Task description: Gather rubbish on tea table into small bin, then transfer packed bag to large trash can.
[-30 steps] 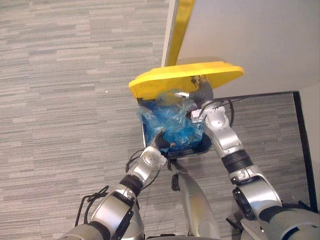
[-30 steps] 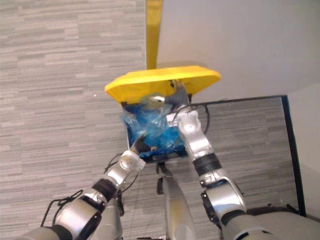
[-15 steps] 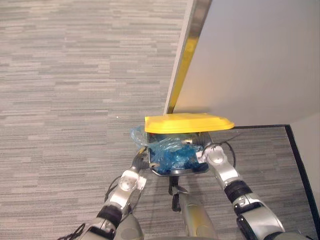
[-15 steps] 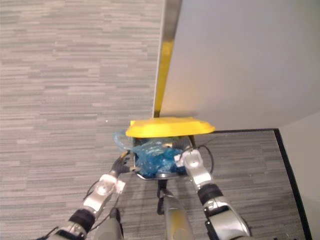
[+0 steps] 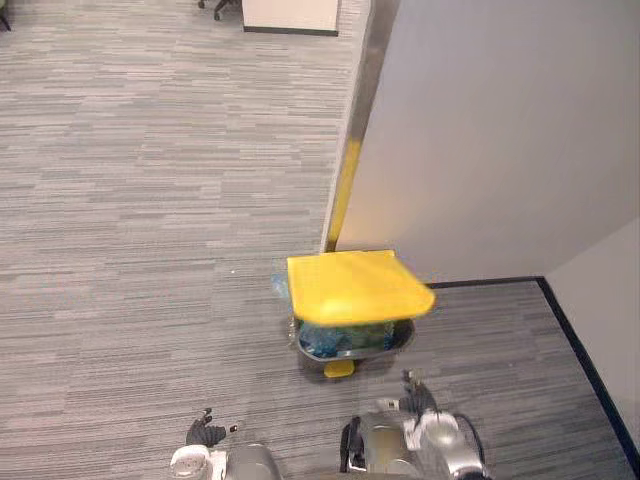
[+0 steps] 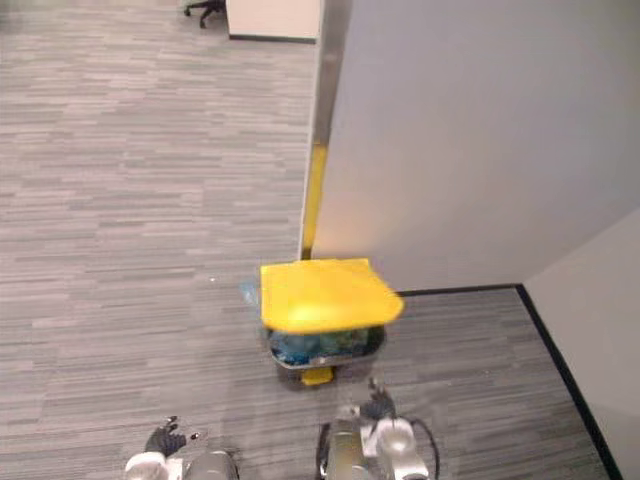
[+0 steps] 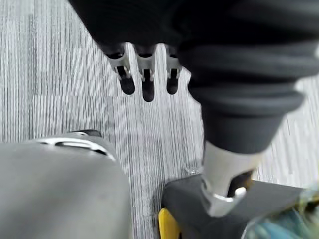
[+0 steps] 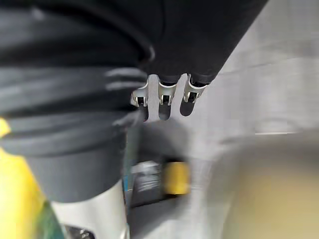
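The large trash can [image 5: 352,343] stands on the carpet against a grey partition, its yellow lid [image 5: 355,285] lowered over the blue rubbish bag [image 5: 333,340] inside. A bit of blue plastic [image 5: 279,288] sticks out at the can's left. A yellow pedal [image 5: 340,369] shows at its foot. My left hand [image 5: 205,435] is low and near me, apart from the can, its fingers [image 7: 144,79] straight and empty. My right hand [image 5: 415,395] hangs just short of the can, its fingers [image 8: 162,97] relaxed, holding nothing.
The grey partition [image 5: 500,130] with a yellow strip [image 5: 345,195] on its edge rises behind the can. A black skirting line [image 5: 585,345] runs along the right. Open carpet [image 5: 150,250] lies to the left, with furniture [image 5: 290,14] far off.
Both hands have let go of the blue bag and pulled back towards me. The yellow lid has dropped over the bag. The camera has risen and drawn away.
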{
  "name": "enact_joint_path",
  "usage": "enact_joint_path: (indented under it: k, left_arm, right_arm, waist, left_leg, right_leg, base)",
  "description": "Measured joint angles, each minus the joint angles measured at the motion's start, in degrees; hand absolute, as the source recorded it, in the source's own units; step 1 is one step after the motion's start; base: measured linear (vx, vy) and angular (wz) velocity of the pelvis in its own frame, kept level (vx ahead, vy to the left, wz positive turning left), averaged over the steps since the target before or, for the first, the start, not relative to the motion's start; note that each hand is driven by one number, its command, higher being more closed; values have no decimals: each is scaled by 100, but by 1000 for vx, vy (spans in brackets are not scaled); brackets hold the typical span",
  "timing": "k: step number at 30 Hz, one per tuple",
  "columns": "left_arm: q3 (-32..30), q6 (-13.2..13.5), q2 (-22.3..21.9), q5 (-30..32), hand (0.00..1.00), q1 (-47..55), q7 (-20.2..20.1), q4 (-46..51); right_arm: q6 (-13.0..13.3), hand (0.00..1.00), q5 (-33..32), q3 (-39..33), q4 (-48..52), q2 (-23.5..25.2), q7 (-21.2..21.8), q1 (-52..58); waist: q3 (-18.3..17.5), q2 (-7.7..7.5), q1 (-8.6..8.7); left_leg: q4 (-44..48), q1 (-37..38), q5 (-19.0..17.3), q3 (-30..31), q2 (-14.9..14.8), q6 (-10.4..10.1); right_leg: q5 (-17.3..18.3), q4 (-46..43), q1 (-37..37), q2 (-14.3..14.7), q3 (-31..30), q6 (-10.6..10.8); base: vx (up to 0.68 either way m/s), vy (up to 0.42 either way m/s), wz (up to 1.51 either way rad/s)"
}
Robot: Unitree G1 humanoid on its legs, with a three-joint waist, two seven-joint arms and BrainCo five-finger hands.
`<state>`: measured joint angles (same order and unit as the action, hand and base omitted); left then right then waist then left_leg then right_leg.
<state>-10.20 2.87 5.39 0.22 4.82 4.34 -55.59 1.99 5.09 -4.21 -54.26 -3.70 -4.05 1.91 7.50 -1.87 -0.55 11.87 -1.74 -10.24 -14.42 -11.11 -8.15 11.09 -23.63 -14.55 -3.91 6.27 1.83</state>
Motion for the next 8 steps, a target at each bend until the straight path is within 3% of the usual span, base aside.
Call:
enact_joint_path:
  k: [2,3,8]
  left_arm:
    - [23,-14,-211,-3,0,-100,-83,-176]
    - [78,-18,-288,-5,0,-177,-138,-242]
    - [101,-12,-190,-21,0,-175,-223,-293]
  right_arm:
    - [-6,0,27,-205,-268,-122,-27,-64]
    - [-48,0,94,-389,-427,-141,-54,-74]
    - [-128,0,157,-732,-666,-232,-104,0]
  waist:
    - [-111,198,52]
    - [-155,227,55]
    - [-297,258,54]
  left_leg:
    - [-442,123,240,33,-6,126]
    - [-732,264,396,79,-17,150]
    - [-936,386,450,110,-4,200]
  right_leg:
    - [-336,576,160,158,-22,-6]
    - [-503,892,312,249,-19,-7]
    - [-897,1656,693,367,-38,7]
  base:
    - [-47,-40,-26]
    - [-61,-36,-9]
    - [-32,13,-6]
